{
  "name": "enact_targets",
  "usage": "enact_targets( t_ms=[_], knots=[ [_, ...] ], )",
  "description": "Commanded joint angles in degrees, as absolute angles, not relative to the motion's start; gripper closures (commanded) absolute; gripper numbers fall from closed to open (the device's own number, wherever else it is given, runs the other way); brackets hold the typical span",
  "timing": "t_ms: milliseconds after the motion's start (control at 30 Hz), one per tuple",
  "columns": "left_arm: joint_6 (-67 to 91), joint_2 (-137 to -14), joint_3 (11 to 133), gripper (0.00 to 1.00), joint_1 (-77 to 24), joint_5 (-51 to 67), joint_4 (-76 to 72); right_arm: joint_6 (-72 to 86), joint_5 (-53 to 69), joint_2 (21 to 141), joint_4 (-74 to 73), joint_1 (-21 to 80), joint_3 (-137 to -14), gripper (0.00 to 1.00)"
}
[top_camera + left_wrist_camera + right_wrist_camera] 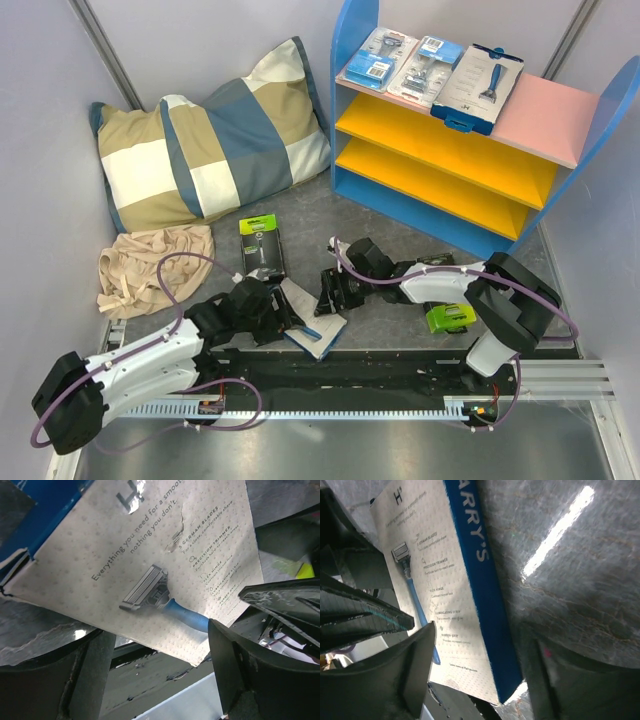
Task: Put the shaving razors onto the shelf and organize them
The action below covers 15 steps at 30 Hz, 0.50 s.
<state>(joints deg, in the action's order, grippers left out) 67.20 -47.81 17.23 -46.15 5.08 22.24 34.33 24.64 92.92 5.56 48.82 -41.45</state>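
Note:
The shelf [545,115] stands at the back right. On its pink top board lie two blister packs [378,55] [428,68] and a white razor box [480,85]. A second white razor box [318,332] [150,545] [445,580] sits tilted at the table's near edge, between both grippers. My left gripper [283,312] [160,627] is open, with the box's lower corner across its fingertips. My right gripper [330,292] [484,634] is open and straddles the box's end, with a gap at the blue side. A black-and-green box [262,245] lies flat on the table. Another such box [450,318] lies by the right arm.
A checked pillow [215,140] leans in the back left corner, and a beige cloth [150,268] is crumpled in front of it. Grey walls close in on both sides. A metal rail [350,405] runs along the near edge behind the arm bases.

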Motion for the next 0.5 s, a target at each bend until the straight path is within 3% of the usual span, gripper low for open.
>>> enact_targets(
  t_ms=[0, 333, 467],
  knots=[
    [68.99, -49.22, 13.80, 0.21, -46.41, 2.37, 18.91, 35.86, 28.12, 92.64, 8.35, 49.22, -39.47, 0.31],
    [69.17, -49.57, 11.25, 0.30, -46.32, 1.50, 15.65, 38.58, 31.90, 91.06, 11.60, 51.15, -35.69, 0.48],
    [68.38, -50.36, 10.72, 0.42, -46.41, 1.93, 13.90, 39.02, 32.08, 89.39, 11.69, 51.50, -34.02, 0.49]
  ],
)
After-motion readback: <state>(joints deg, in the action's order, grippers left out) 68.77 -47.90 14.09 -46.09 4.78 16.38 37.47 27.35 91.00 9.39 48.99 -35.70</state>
